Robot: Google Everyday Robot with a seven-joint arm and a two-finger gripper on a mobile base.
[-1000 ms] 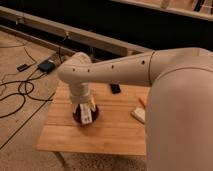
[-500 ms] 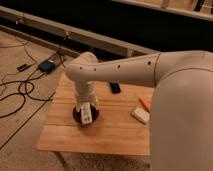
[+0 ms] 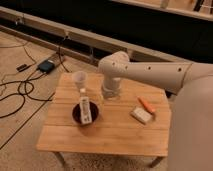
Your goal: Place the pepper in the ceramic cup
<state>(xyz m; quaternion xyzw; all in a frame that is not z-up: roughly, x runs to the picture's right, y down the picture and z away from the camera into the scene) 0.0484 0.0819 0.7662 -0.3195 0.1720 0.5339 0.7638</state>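
Note:
The pepper [image 3: 146, 104] is small, slender and orange-red, and lies on the right part of the wooden table [image 3: 110, 132]. The ceramic cup [image 3: 79, 78] is small and white and stands upright at the table's back left. My gripper [image 3: 109, 96] points down over the middle back of the table, between the cup and the pepper, and touches neither. The white arm reaches in from the right.
A dark round bowl [image 3: 76, 116] holding a white bottle [image 3: 85, 109] sits in front of the cup. A pale rectangular block [image 3: 141, 115] lies just in front of the pepper. Cables and a small box [image 3: 46, 66] lie on the floor to the left.
The arm has swung right, from over the bowl to the table's middle. The cup, hidden behind the arm before, now shows.

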